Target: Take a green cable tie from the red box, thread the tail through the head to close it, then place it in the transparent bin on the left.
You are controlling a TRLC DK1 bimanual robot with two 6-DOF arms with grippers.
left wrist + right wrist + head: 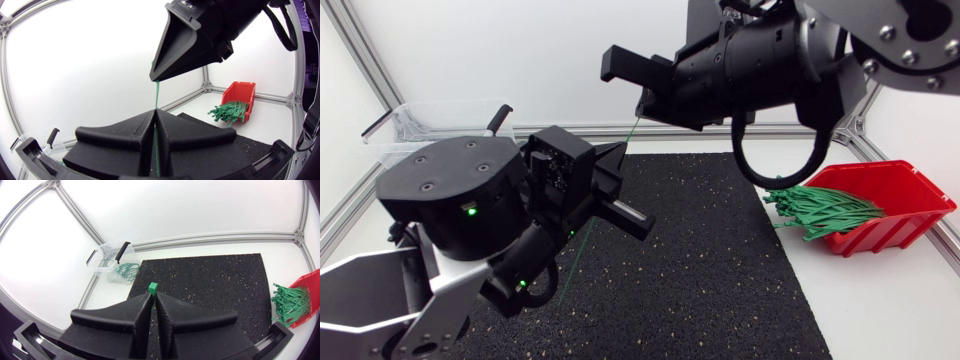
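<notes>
Near the centre of the head view, a little above the middle of the frame, both hands met on one green cable tie (156, 95). The left hand (155, 117), coming in from the lower left, was clenched on the strap, its broad wedge fingers pressed together with the thin band running up between them. Just above it the right hand (153, 297), reaching in from the upper right, was closed on the tie's other end, and the small square head (153, 286) poked out past its fingertips. The strap ran straight between the two hands, its loose tail slanting toward the lower left.

I judged this to be the threading step, not yet done: the tie was out of the box but unlooped. The next move would call for bending the springy plastic tail round and steering its tip into the head's small slot.

Beneath lay a black, speckled, rubbery-looking mat (720, 280) on the smooth white worktop (880, 310). At the right stood the red box (905, 190), hard plastic and open-fronted, spilling a bundle of ties (825, 210). At the upper left sat the transparent bin (430, 120), thin-walled, with green ties showing through it.
</notes>
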